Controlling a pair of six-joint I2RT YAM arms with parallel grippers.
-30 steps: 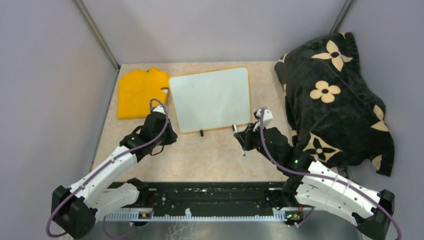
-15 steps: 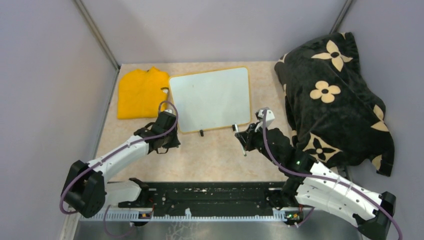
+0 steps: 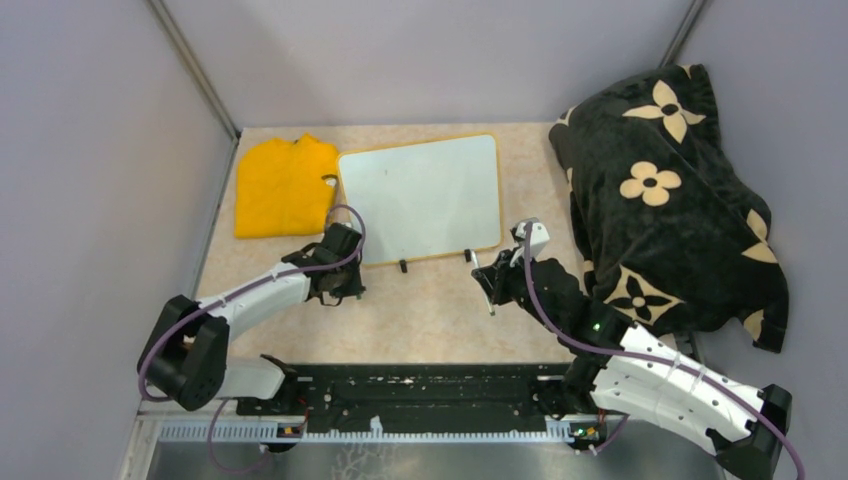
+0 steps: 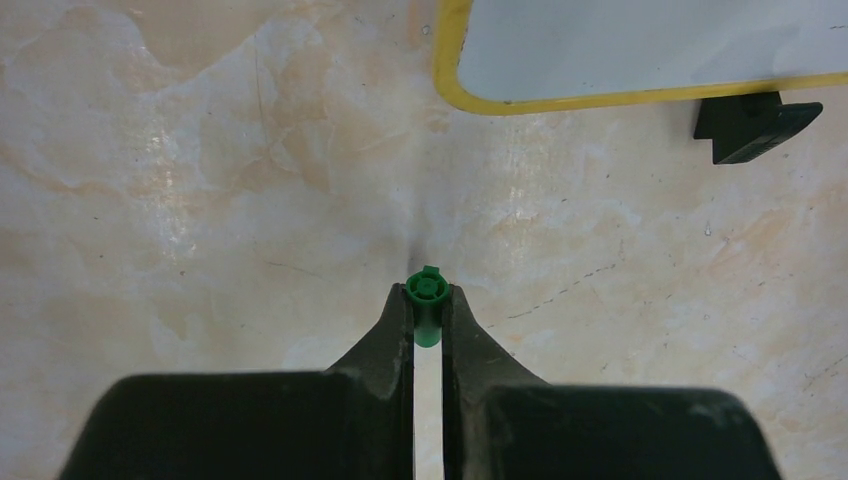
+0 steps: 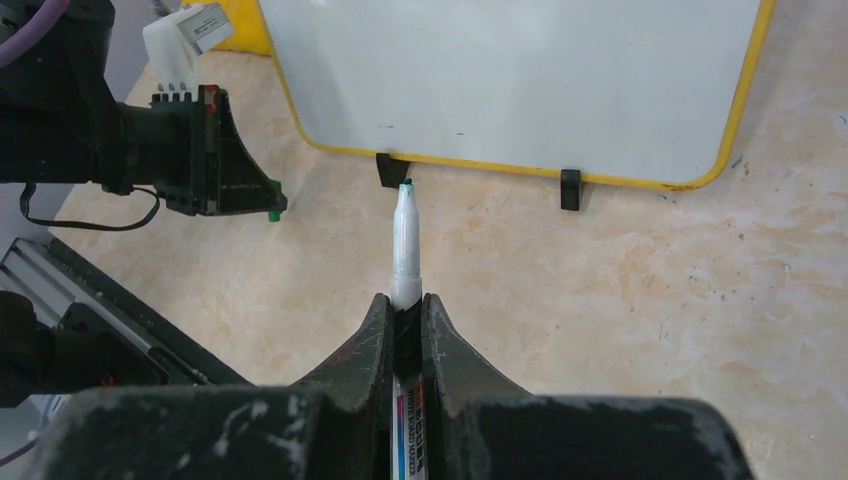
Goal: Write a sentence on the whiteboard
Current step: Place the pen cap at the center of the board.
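Observation:
The whiteboard [image 3: 420, 198] lies flat at the back middle, and its face shows no green sentence. My right gripper [image 3: 488, 283] is shut on an uncapped white marker [image 5: 405, 240]. The marker's green tip points at the board's near edge, just short of a black clip foot [image 5: 386, 169]. My left gripper [image 3: 344, 292] is shut on the small green marker cap [image 4: 427, 290] and sits low over the table near the board's front left corner [image 4: 452, 88]. The cap also shows in the right wrist view [image 5: 272, 213].
A folded yellow cloth [image 3: 282, 185] lies left of the board. A black blanket with cream flowers [image 3: 670, 190] is heaped along the right side. Grey walls close in the back and both sides. A black rail [image 3: 420, 400] runs along the near edge.
My left arm has come down, lowering its gripper by the board's front left corner. The right gripper and marker have barely shifted.

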